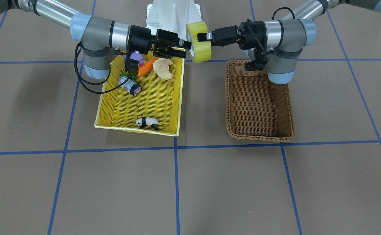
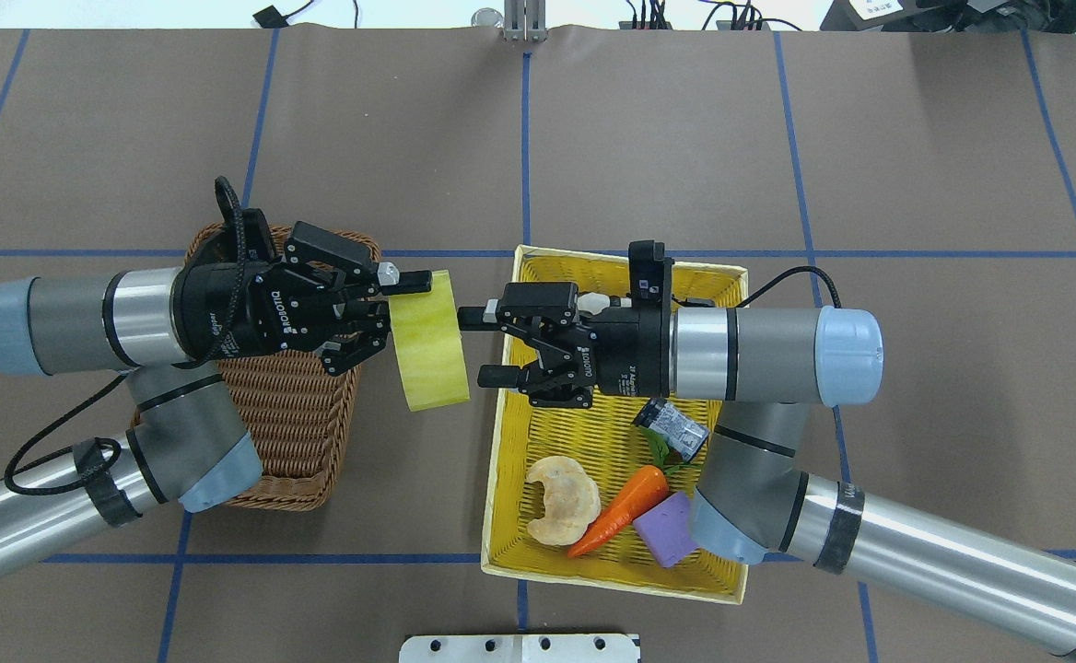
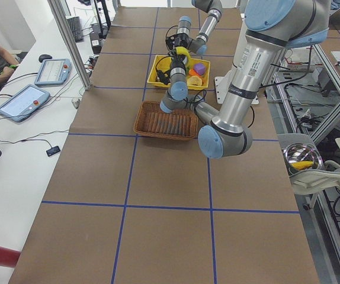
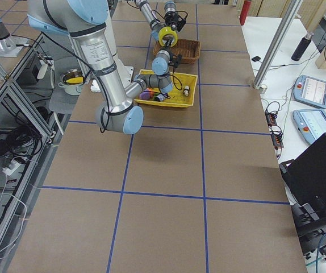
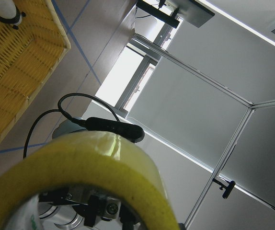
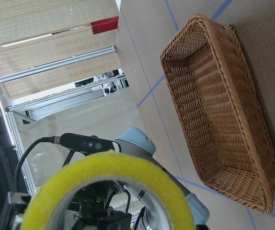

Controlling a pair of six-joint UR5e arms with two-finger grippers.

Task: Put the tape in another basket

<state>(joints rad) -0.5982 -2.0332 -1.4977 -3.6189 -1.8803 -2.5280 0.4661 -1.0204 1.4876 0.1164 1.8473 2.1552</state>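
Note:
The tape, a wide yellowish roll, hangs on edge in the air over the gap between the two baskets. My left gripper is shut on its rim, with one finger lying on the outer band. My right gripper is open, its fingertips just at the roll's other face. The roll fills the bottom of the left wrist view and the right wrist view. The brown wicker basket lies empty under my left arm and shows in the right wrist view.
The yellow basket under my right arm holds a small grey-labelled cylinder, a carrot, a purple block, a pale cracker and a panda figure. A white base plate sits behind the tape.

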